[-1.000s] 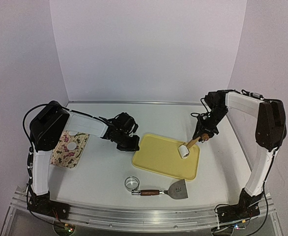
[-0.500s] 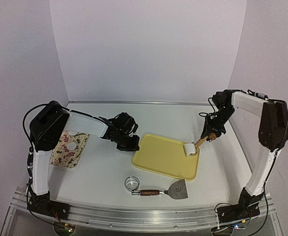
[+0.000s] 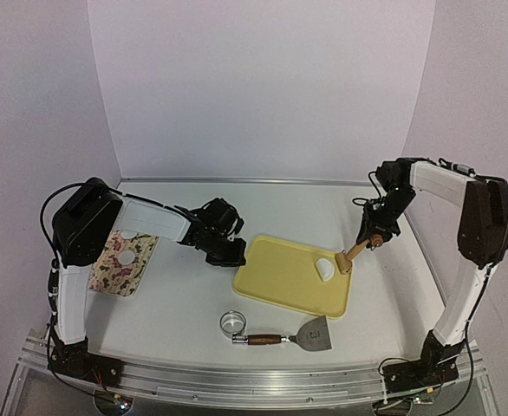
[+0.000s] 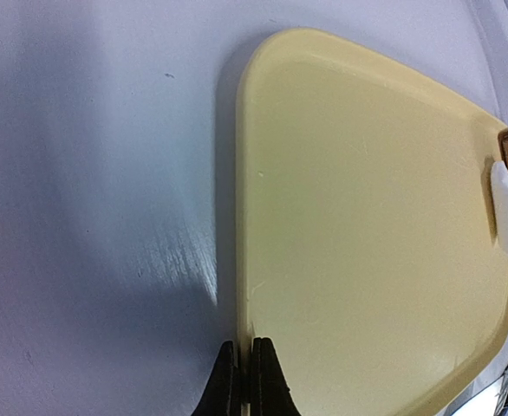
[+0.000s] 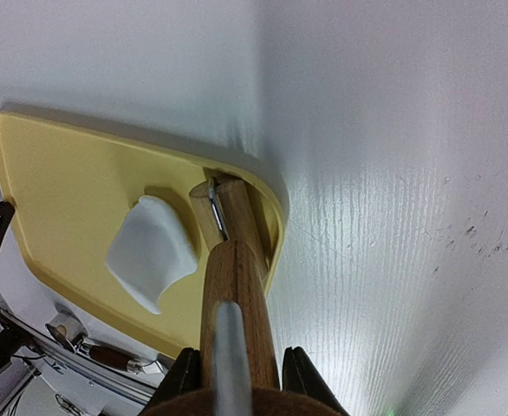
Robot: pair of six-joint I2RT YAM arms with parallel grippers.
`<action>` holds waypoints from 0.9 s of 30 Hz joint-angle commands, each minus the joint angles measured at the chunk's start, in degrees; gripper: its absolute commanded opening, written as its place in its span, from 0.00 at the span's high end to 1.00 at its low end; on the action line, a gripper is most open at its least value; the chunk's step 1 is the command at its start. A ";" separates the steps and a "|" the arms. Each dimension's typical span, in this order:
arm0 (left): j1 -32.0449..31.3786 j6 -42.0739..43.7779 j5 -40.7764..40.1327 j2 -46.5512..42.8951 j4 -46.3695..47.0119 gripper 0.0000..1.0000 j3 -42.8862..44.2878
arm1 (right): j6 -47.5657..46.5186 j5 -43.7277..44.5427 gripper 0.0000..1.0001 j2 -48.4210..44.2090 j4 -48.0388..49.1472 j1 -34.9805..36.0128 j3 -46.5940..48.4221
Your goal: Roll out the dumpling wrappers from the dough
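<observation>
**A:** Two dumpling wrappers lie on the floral mat, well to the left of the yellow tray. Which step is this?

**B:** Rolling another one, I'd say. The right gripper has its jaws clamped on the handle of the wooden rolling pin. The pin's tip rests at the tray's right edge, close beside a white lump of dough but not touching it.

**A:** And the left gripper?

**B:** Its jaws are nearly closed at the tray's left rim, probably to steady it. Whether they actually pinch the rim, I can't tell.

**A:** Next move?

**B:** The dough looks thick and uneven. The pin should be laid flat over it and pushed toward the tray's middle, with the tray kept from sliding.
</observation>
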 commanded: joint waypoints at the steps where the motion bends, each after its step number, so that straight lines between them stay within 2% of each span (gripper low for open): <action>1: 2.78 1.57 -5.59 1.82 -10.91 1.00 -1.83 | 1.24 5.94 1.00 -1.62 -2.35 -0.98 0.41; 10: 2.78 1.63 -3.82 2.91 -10.88 1.00 -0.27 | 2.89 -0.73 1.00 -7.63 -4.47 -0.03 4.17; 15: 2.78 -3.65 -4.41 1.92 -12.85 1.00 -1.06 | 6.21 -4.15 1.00 -10.81 -4.56 2.62 4.25; 21: 2.78 -9.63 -4.94 -1.83 -10.49 1.00 -6.32 | 11.47 -2.81 1.00 -13.40 -3.66 7.53 4.68; 27: 2.08 -11.58 3.75 -6.14 -2.45 0.98 -12.43 | 16.17 2.14 1.00 -12.65 -0.40 13.32 5.06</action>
